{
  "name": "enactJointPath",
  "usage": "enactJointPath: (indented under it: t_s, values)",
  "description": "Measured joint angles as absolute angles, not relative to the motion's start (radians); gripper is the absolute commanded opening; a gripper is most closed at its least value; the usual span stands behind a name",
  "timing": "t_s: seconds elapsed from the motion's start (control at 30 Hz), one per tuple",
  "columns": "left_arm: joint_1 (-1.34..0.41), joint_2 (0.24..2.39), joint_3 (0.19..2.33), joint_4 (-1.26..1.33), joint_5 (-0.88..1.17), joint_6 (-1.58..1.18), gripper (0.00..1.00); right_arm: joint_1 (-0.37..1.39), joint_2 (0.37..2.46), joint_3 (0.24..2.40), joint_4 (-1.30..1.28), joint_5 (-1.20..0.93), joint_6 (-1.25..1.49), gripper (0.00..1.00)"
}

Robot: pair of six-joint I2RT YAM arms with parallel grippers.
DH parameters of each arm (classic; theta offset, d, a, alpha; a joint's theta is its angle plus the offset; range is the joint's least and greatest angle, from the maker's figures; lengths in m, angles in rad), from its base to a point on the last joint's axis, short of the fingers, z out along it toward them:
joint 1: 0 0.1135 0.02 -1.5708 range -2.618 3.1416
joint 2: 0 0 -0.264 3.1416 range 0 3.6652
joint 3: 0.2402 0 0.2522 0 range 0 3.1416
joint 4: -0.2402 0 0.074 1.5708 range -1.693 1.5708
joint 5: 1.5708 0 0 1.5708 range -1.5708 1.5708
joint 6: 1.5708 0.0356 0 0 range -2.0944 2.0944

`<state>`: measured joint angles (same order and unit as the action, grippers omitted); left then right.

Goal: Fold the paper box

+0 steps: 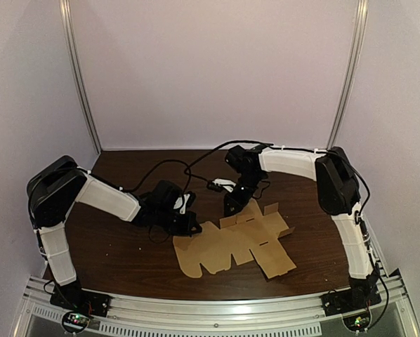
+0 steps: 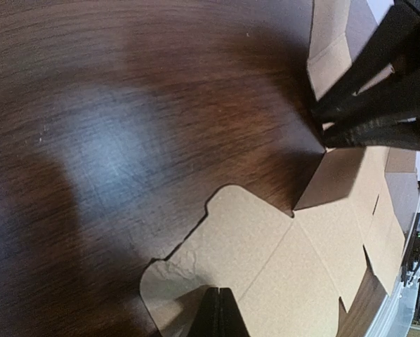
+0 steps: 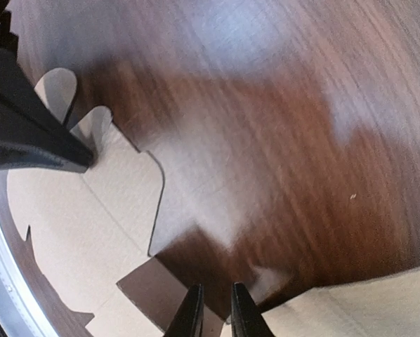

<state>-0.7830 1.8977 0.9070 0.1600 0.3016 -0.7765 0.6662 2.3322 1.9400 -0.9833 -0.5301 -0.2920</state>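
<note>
Bare table (image 1: 119, 246) lies open left of the left gripper (image 1: 189, 226), whose jaws are pressed together at the left flap edge of the one flat box (image 1: 241, 242), mid-table toward the front rail (image 1: 217, 309); whether card sits between them is hidden. At the sheet's far edge the right gripper (image 1: 232, 207), second of two, holds its jaws a narrow gap apart.
</note>
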Motion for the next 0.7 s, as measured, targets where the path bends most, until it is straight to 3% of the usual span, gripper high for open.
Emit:
enactJointPath:
  t_s: [0.3,0.7]
  values:
    - [-0.785,1.898,0.902,0.169,0.298,-0.781,0.00,0.672,2.207,1.790,-0.961,-0.594,-0.297,0.17]
    - [-0.785,1.898,0.893,0.189,0.290,-0.786,0.00,0.693,2.195,1.721,-0.952,-0.630,-0.318,0.16]
